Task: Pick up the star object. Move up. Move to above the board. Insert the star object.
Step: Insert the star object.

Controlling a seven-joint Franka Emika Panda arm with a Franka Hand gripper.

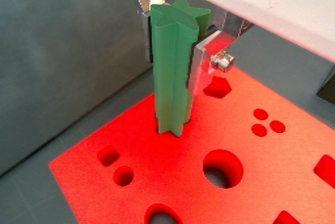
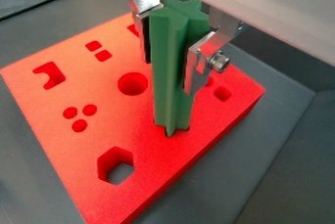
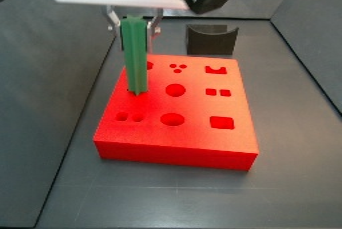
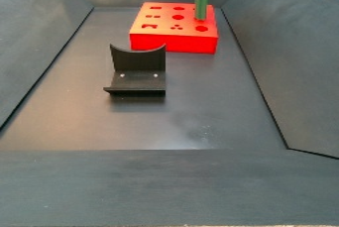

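Dark grey flooring surrounds the board [image 3: 174,123]; directly below the gripper [image 1: 179,42], clamped on the star object [image 1: 174,67], the peg's foot meets the star hole. Keep it vertical, press gently.

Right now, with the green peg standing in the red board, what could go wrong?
1. In both wrist views the gripper holds only the top of the star object, so any sideways drift could tilt or jam the tall peg.
2. Its foot meets the board, but how deeply it sits is not visible; if released early, it might topple.
3. A hard push could shift the board.
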